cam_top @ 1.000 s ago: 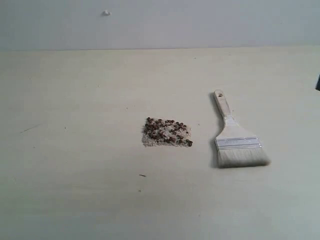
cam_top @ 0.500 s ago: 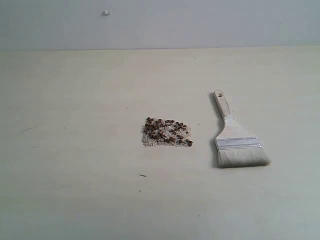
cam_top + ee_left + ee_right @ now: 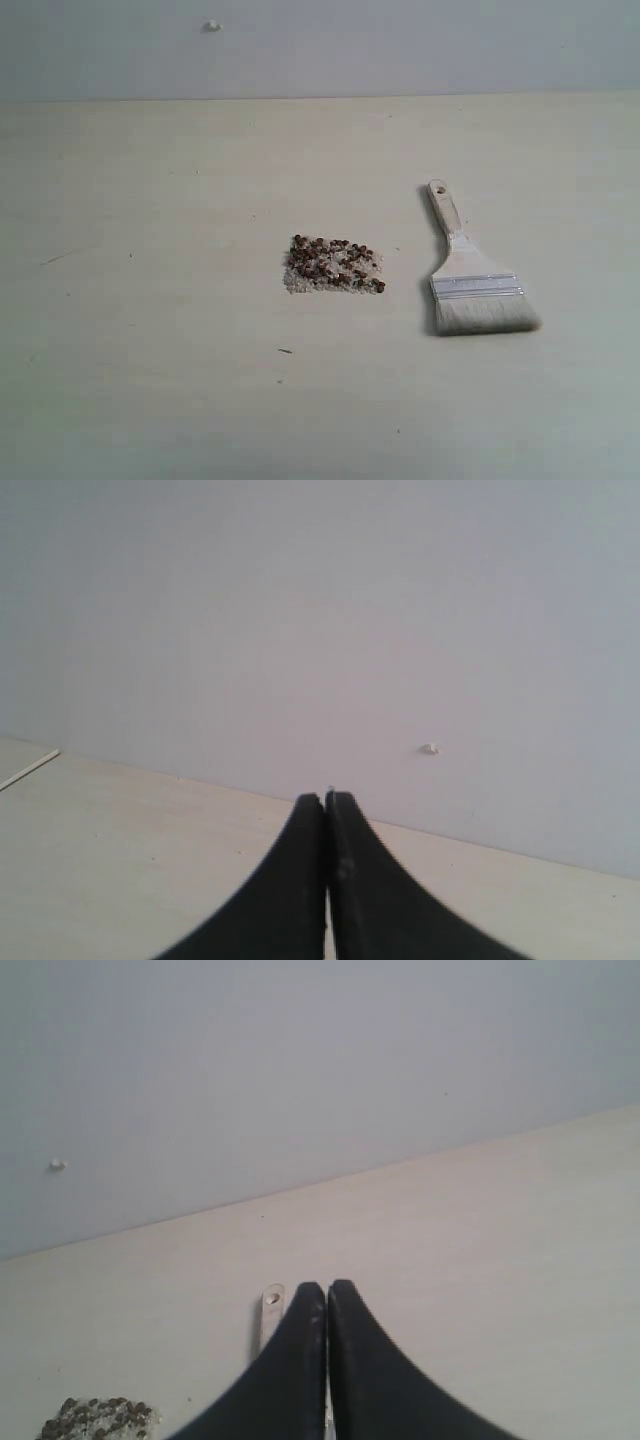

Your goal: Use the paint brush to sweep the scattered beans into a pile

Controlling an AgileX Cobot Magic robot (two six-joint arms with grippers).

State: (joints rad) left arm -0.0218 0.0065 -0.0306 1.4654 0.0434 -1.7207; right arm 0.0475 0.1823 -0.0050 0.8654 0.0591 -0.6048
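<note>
The dark brown beans (image 3: 334,263) lie gathered in one small compact pile with whitish grit, mid-table in the exterior view. The paint brush (image 3: 468,272) lies flat to the right of them, handle pointing away, pale bristles toward the front. Neither arm shows in the exterior view. My right gripper (image 3: 327,1287) is shut with nothing in it; past its fingers I see the brush's handle end (image 3: 271,1312) and an edge of the pile (image 3: 98,1417). My left gripper (image 3: 326,798) is shut and empty, facing the wall.
The pale table (image 3: 150,300) runs back to a grey wall (image 3: 400,45) with a small white bump (image 3: 212,26). A tiny dark fleck (image 3: 285,351) lies in front of the pile.
A dark shape at the right edge of the exterior view a second ago has gone out of frame. The beans and the brush have not moved.
</note>
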